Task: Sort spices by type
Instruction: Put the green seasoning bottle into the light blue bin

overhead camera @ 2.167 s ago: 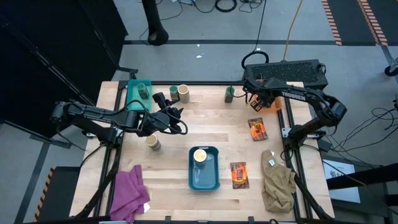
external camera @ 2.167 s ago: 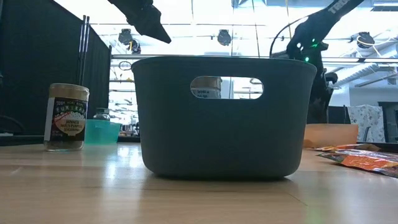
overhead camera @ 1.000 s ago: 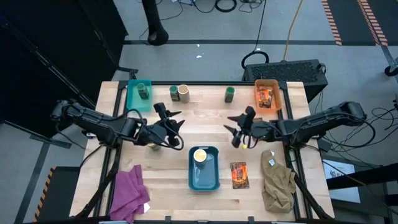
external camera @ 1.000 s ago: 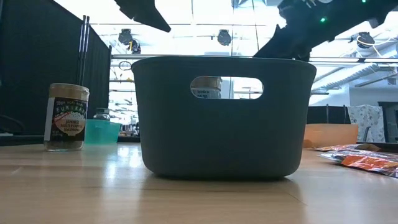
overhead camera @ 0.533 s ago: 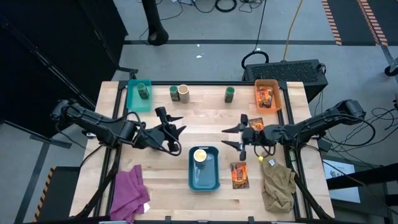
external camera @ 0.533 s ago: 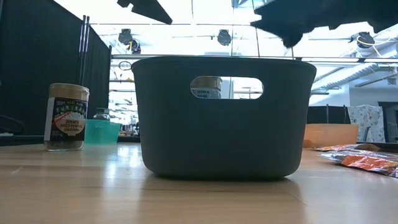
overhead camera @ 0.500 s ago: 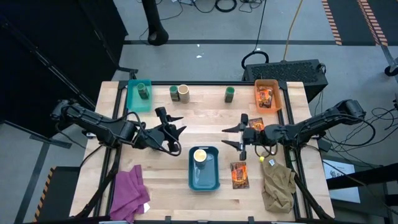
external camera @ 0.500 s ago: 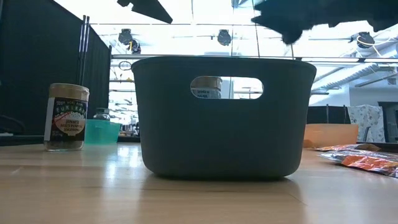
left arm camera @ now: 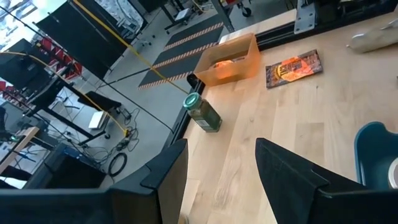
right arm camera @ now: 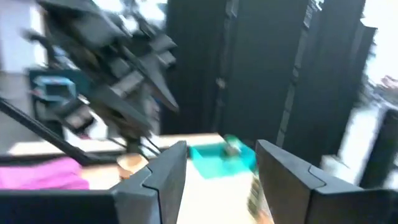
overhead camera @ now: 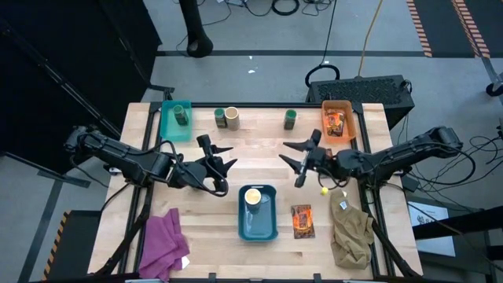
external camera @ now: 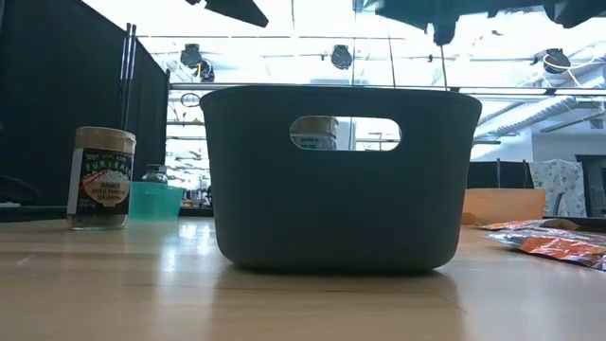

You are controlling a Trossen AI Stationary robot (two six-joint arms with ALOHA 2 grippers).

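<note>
Grey floor (overhead camera: pixel 259 75), black curtains (overhead camera: pixel 71 71), bright ceiling lights (external camera: pixel 341 57).

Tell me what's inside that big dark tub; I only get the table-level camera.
Observer: One jar with a cream-yellow top stands in the blue bin, at the end nearer the arms.
Visitor: And the orange box on my right?
Observer: The orange bin holds an orange-and-black packet.
Visitor: Are those claws overhead carrying anything?
Observer: No. The left gripper and the right gripper are both open and empty, facing each other over the table beyond the blue bin.
</note>
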